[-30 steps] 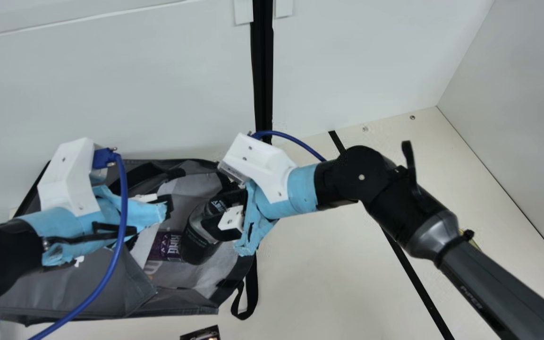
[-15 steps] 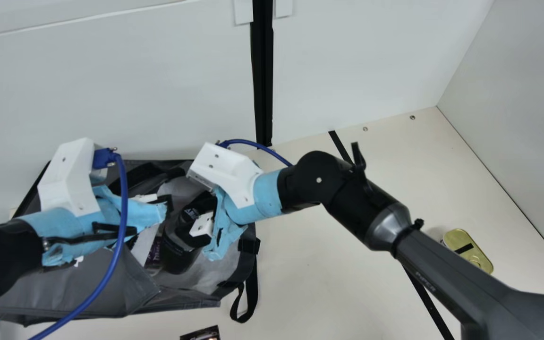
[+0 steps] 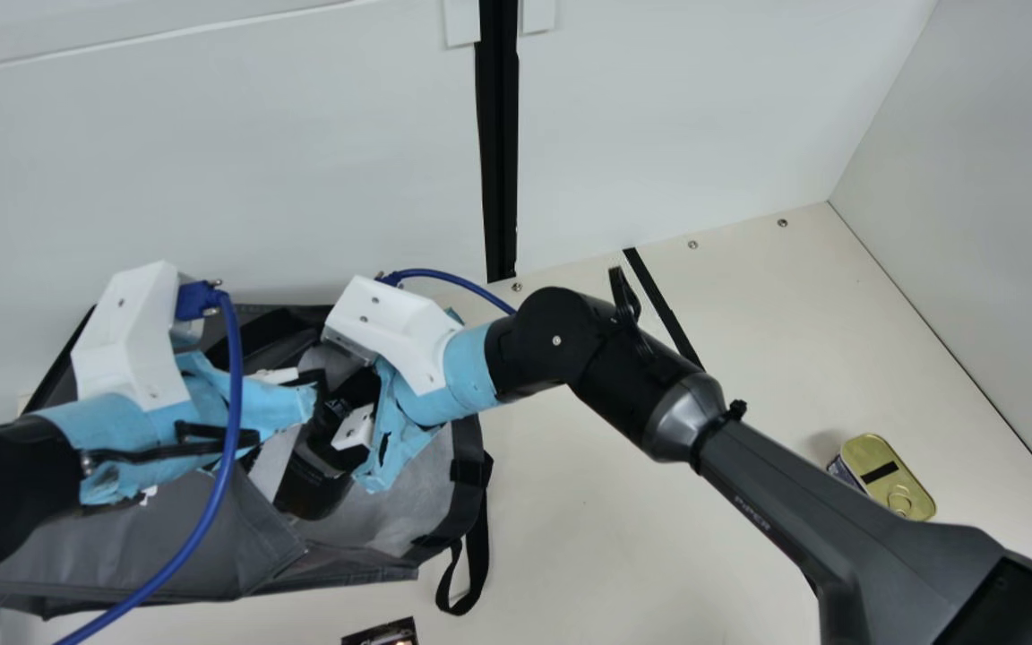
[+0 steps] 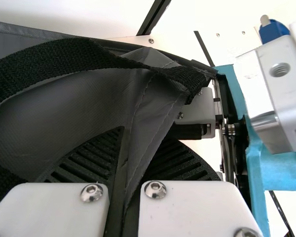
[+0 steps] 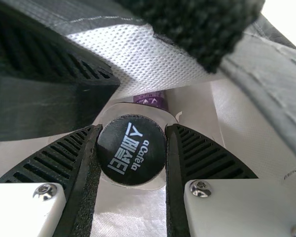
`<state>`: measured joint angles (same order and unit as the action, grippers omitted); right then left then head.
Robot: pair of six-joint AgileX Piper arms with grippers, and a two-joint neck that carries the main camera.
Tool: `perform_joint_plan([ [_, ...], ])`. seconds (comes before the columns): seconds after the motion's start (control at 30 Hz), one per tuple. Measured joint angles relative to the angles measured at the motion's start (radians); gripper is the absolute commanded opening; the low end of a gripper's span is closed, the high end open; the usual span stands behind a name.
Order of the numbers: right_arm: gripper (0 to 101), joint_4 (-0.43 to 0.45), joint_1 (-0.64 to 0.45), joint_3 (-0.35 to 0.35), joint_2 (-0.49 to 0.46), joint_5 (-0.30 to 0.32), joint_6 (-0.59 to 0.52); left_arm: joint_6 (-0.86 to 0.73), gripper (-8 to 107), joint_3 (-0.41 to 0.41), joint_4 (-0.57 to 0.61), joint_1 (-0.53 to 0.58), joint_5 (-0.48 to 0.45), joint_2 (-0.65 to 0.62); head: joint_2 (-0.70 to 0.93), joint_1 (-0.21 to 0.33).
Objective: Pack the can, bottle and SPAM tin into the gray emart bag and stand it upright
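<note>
Holding the bottle [image 3: 312, 484] narrowly between its fingers, the right gripper [image 3: 337, 421] is at the opening of the gray emart bag [image 3: 149, 537]; its wrist view shows the round black cap [image 5: 131, 149] and a purple printed thing [image 5: 152, 99], which the main view does not show. The left gripper [image 3: 321, 390] is closed on the bag's cloth, and its wrist view shows the fold pinched, beside a black handle [image 4: 79, 59]. The SPAM tin [image 3: 888, 475] is outside, on the cream table [image 3: 606, 502], well apart from the bag, with wide room between, partly under the right arm. White walls [image 3: 256, 161] stand behind and at the right.
</note>
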<state>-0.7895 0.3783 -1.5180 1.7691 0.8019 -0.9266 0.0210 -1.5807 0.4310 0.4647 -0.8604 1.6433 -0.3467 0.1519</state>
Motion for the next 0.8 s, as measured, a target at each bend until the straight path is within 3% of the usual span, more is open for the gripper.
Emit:
perform_joint_plan([
  [0.73,94,0.020,-0.009,-0.015,0.007,0.025,0.009,0.000,-8,0.000,0.000,0.000,0.000,0.000,0.000,0.000],
  [0.8,95,0.020,-0.010,-0.015,0.004,0.028,0.007,0.000,-8,0.000,0.000,0.000,0.000,0.000,0.000,0.000],
])
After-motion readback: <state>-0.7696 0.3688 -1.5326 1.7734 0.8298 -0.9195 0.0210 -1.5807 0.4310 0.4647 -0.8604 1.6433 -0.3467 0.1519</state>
